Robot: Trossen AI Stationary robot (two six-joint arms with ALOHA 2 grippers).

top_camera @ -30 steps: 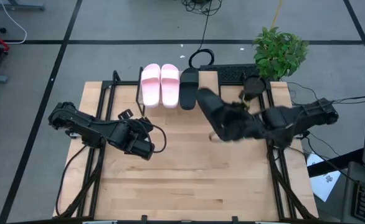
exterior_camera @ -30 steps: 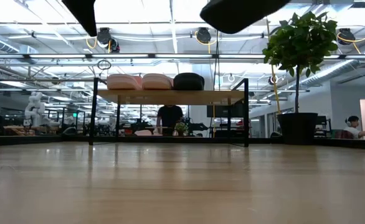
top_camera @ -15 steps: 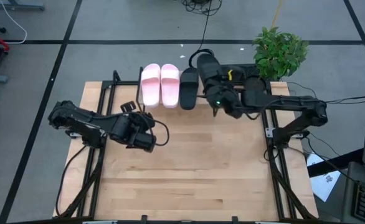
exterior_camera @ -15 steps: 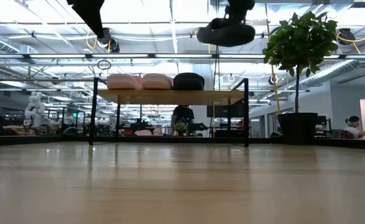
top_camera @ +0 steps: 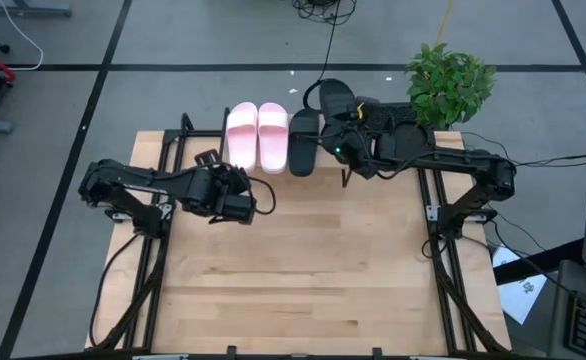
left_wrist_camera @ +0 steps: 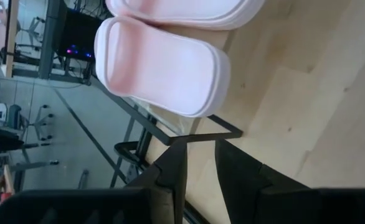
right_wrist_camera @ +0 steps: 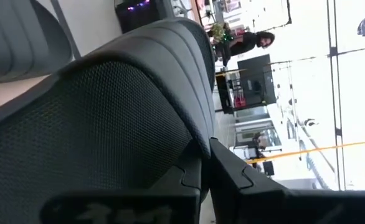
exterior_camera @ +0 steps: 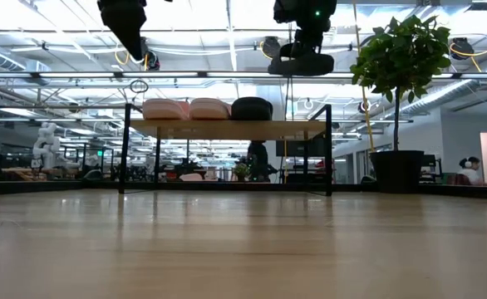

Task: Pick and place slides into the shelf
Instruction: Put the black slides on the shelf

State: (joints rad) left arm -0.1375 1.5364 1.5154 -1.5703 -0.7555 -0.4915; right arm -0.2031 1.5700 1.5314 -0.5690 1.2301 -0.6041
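Risk sits mostly with the matte black slide sandal [top_camera: 335,103] that our right gripper [top_camera: 345,152] carries, fingers closed on its edge, above the far right end of the light wooden shelf [exterior_camera: 227,129] on thin black legs. We judge that if we release it too high or off the board's free end, it could tip over the far edge or knock the second black slide sandal [top_camera: 302,142] already lying there. The two pale pink slide sandals [top_camera: 257,136] fill the shelf's left part, touching each other. Our left gripper [top_camera: 235,205] hovers over the table near the shelf's left legs, fingers slightly parted and empty. A potted green plant [top_camera: 449,82] stands beside the shelf's right end, crowding the right arm's approach.
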